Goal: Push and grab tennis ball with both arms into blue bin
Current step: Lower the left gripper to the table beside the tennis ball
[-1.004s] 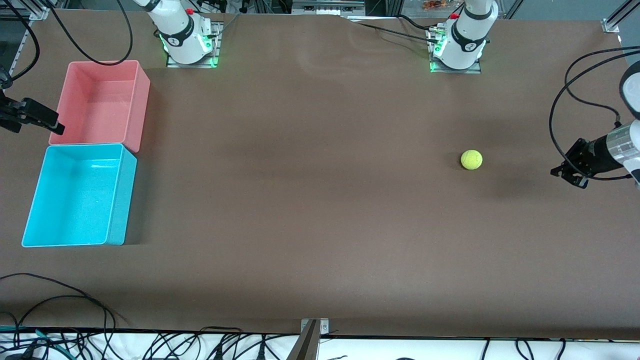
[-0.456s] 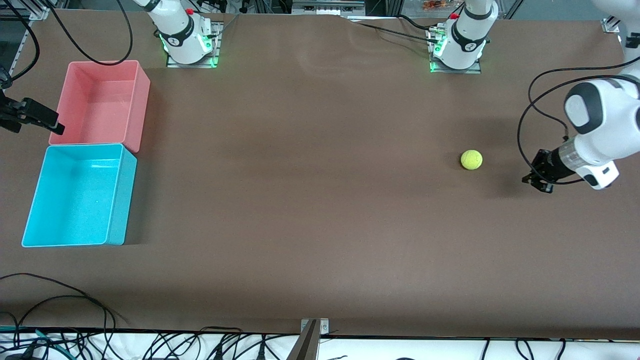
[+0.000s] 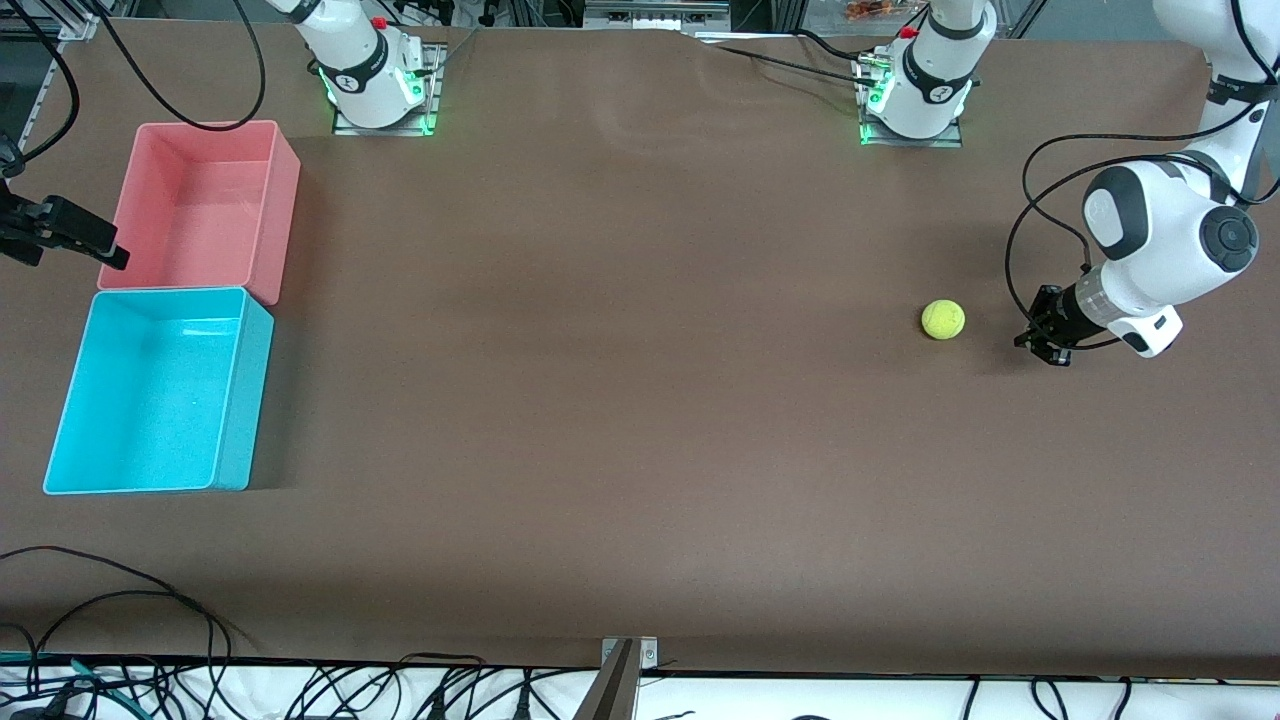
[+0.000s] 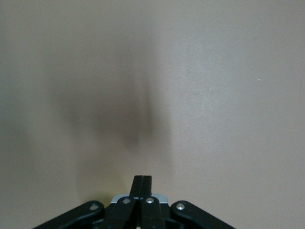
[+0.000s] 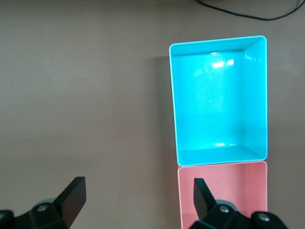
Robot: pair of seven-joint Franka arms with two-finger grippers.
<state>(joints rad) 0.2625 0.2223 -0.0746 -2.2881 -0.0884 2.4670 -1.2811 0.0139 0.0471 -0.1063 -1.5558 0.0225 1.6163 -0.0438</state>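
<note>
The tennis ball point(image 3: 943, 319) lies on the brown table toward the left arm's end. My left gripper point(image 3: 1032, 342) is shut and empty, low over the table beside the ball toward the left arm's end, a small gap apart. In the left wrist view its fingers point(image 4: 142, 183) are pressed together over bare table and the ball is out of view. The blue bin point(image 3: 160, 390) stands empty at the right arm's end. My right gripper point(image 3: 100, 245) waits open beside the pink bin. The right wrist view shows my right gripper point(image 5: 138, 195) and the blue bin point(image 5: 219, 98).
A pink bin point(image 3: 200, 200) touches the blue bin, farther from the front camera; it also shows in the right wrist view point(image 5: 224, 195). The arm bases point(image 3: 380, 85) point(image 3: 915, 95) stand at the table's back edge. Cables point(image 3: 110, 600) lie along the front edge.
My left arm has swung in from the table's end and its shut gripper has come close to the ball. The ball and the right arm have not moved.
</note>
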